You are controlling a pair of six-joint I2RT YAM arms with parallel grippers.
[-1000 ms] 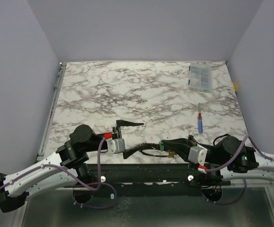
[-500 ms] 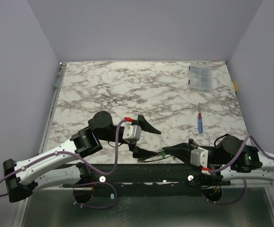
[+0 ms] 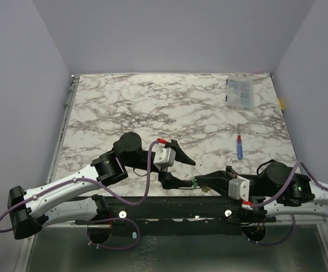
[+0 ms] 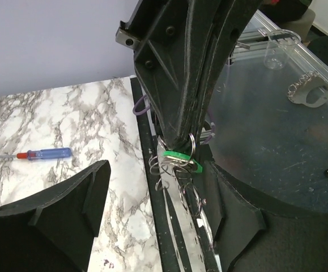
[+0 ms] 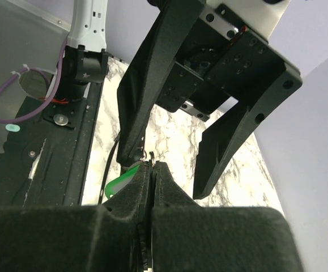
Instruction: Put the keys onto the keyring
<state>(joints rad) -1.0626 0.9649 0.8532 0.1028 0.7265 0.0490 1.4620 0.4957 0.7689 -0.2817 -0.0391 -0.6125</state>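
My right gripper [image 3: 196, 182] is shut on the bright green key [image 3: 193, 183] at the table's front edge. In the right wrist view the green key [image 5: 121, 184] sticks out left of the closed fingertips [image 5: 152, 164], with small wire rings at the tip. A thin dark arc beside it [image 5: 114, 154] looks like the keyring loop. My left gripper [image 3: 189, 173] is open, its fingers on either side of the right gripper's tip. In the left wrist view the green key [image 4: 178, 154] and wire rings hang between my open left gripper's [image 4: 164, 181] fingers. The pale yellow key shows beside the green key in the top external view.
A blue screwdriver with a red tip [image 3: 239, 148] lies on the marble at the right and shows in the left wrist view [image 4: 42, 154]. A clear plastic box [image 3: 240, 92] sits at the back right. A black rail runs along the table's front edge [image 4: 152, 226].
My left arm has swung right and forward, bringing its open gripper around the right gripper's tip. The right gripper has shifted slightly with the green key still held.
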